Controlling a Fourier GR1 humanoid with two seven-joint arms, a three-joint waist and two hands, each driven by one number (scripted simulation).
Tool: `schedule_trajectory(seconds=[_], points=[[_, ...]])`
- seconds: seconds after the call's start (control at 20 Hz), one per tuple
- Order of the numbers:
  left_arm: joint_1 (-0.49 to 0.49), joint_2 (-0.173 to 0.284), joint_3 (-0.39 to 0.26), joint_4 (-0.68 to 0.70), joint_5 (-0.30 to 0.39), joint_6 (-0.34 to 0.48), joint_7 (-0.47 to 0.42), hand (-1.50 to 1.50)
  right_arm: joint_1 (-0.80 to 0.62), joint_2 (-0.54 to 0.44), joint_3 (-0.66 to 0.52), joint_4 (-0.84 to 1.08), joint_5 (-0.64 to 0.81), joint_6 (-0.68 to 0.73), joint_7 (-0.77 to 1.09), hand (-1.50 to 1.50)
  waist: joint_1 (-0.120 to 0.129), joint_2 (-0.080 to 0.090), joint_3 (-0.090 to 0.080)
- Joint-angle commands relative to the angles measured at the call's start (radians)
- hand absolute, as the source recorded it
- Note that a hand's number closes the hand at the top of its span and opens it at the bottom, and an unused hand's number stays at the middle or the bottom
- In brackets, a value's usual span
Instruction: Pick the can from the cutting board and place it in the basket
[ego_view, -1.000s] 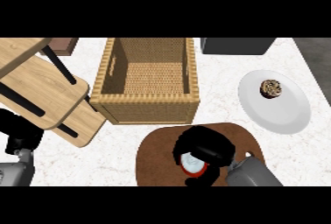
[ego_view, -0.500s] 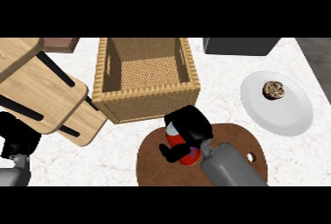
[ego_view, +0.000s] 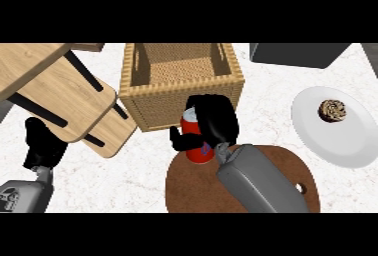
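A red can (ego_view: 195, 144) with a silver top is held in my right hand (ego_view: 214, 121), whose fingers and thumb curl round it. The can hangs above the far edge of the round brown cutting board (ego_view: 184, 185), just in front of the near wall of the woven basket (ego_view: 144, 107). My grey right forearm crosses the board from below. My left hand (ego_view: 40, 142) rests at the lower left beside the wooden shelf, its fingers straight.
A wooden tiered shelf with black posts stands at the left. A white plate (ego_view: 343, 130) with a brown pastry (ego_view: 332, 110) lies at the right. A dark grey box (ego_view: 299, 52) sits at the back right.
My right hand has carried the can up off the cutting board and toward the basket's near wall. The left hand has stayed in place.
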Motion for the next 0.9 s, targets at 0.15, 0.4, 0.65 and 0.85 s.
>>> schedule_trajectory(seconds=[0.15,0.4,0.65,0.85], points=[[-0.062,-0.028,-0.057,0.016,-0.027,-0.010,0.030,0.00,-0.222,0.007,0.005,-0.071,-0.047,-0.198,0.304,1.50,0.044,-0.007,-0.001],[-0.098,-0.048,-0.071,0.029,-0.038,-0.005,0.034,0.00,-0.420,0.007,0.005,-0.038,-0.029,-0.242,0.504,1.50,0.061,-0.008,-0.008],[-0.120,-0.060,-0.081,0.059,-0.048,-0.005,0.040,0.00,-0.629,0.007,-0.048,0.071,-0.042,-0.263,0.620,1.50,0.071,0.001,-0.011],[-0.128,-0.056,-0.075,0.058,-0.050,-0.007,0.039,0.00,-0.779,0.007,-0.105,0.199,-0.028,-0.261,0.666,1.50,0.060,0.002,-0.011]])
